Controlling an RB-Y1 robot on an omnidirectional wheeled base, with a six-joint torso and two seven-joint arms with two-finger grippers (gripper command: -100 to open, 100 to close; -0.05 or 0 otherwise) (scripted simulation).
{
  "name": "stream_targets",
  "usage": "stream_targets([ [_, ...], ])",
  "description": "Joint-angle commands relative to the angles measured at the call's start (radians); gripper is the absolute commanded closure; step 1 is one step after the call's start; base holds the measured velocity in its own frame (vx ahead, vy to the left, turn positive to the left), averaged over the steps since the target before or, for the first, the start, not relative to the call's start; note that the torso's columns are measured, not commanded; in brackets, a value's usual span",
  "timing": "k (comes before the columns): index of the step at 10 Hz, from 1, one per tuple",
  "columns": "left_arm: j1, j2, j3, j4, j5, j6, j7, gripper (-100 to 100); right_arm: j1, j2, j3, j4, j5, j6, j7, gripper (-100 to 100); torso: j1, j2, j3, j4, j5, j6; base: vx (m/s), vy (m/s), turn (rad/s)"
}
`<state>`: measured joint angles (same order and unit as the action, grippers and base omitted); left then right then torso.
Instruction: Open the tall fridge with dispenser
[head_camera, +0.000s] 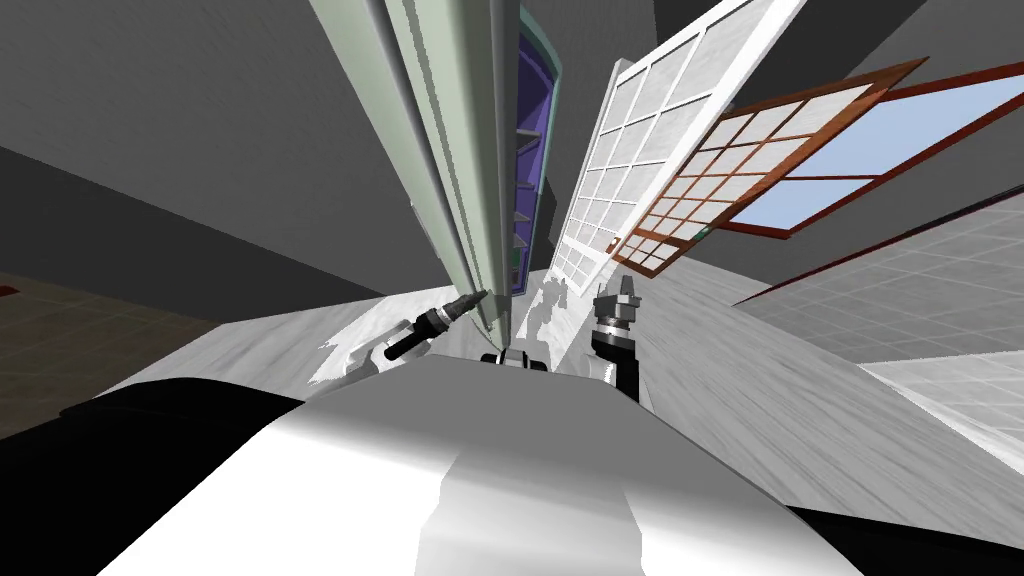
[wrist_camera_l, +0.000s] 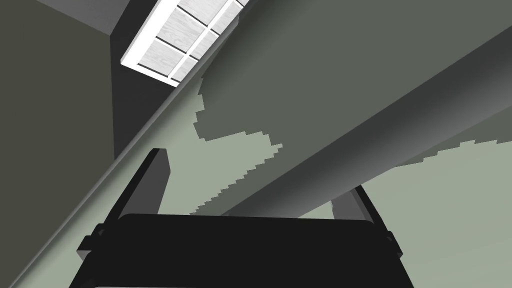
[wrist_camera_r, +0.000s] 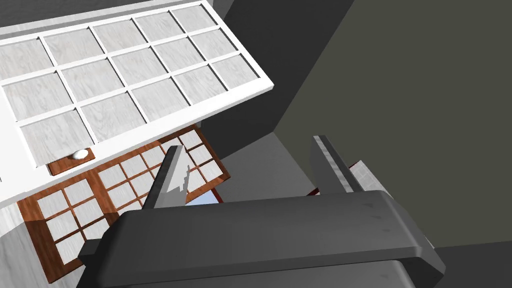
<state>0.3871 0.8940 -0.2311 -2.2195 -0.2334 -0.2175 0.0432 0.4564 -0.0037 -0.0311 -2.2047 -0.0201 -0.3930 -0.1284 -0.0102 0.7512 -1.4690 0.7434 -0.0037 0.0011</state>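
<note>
The tall fridge's pale green door (head_camera: 450, 150) rises in front of me, standing slightly ajar. A strip of purple interior with shelves (head_camera: 530, 150) shows past its edge. My left gripper (head_camera: 478, 297) reaches the door's lower edge. In the left wrist view the door's long grey handle bar (wrist_camera_l: 350, 145) runs across between the fingers (wrist_camera_l: 150, 185) of my left gripper (wrist_camera_l: 257, 170), which stands open and straddles the bar. My right gripper (head_camera: 622, 290) hangs to the right of the fridge, open (wrist_camera_r: 247, 142), with nothing between its fingers.
A white paned door (head_camera: 640, 170) stands just right of the fridge, with a brown-framed paned door (head_camera: 760, 170) and a blue window (head_camera: 880, 130) beyond it. A dark grey wall (head_camera: 200, 130) lies to the left. Pale floor (head_camera: 760, 380) spreads to the right.
</note>
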Motion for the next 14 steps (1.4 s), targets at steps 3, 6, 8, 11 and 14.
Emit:
stream_targets([
  [3,-0.096,-0.006,0.08,0.107,0.049,0.056,0.044,-100,0.0,0.0,0.0,0.0,0.0,0.0,0.0,0,0.003,-0.004,-0.002,-0.001,0.0,0.001,-0.206,0.033,-0.374],
  [6,-0.16,-0.003,0.156,0.187,0.09,0.107,0.078,-100,0.001,0.0,0.0,0.0,0.0,0.0,0.0,0,0.005,-0.008,-0.004,-0.002,0.002,-0.001,-0.18,0.026,-0.351],
  [8,-0.192,-0.002,0.193,0.227,0.111,0.133,0.095,-100,0.0,0.0,0.0,0.0,0.0,0.0,0.0,0,0.005,-0.006,-0.003,-0.002,0.001,0.0,-0.235,-0.005,-0.363],
  [11,-0.256,0.0,0.269,0.308,0.152,0.185,0.129,-100,0.001,0.0,0.0,0.0,0.0,0.0,0.0,0,0.002,-0.008,-0.004,-0.002,0.0,0.001,-0.165,-0.003,-0.332],
  [14,-0.235,-0.011,0.254,0.314,0.136,0.176,0.114,0,0.001,0.0,-0.001,0.0,0.0,0.0,0.0,0,0.002,-0.011,-0.006,-0.003,0.0,0.001,-0.027,0.013,-0.016],
])
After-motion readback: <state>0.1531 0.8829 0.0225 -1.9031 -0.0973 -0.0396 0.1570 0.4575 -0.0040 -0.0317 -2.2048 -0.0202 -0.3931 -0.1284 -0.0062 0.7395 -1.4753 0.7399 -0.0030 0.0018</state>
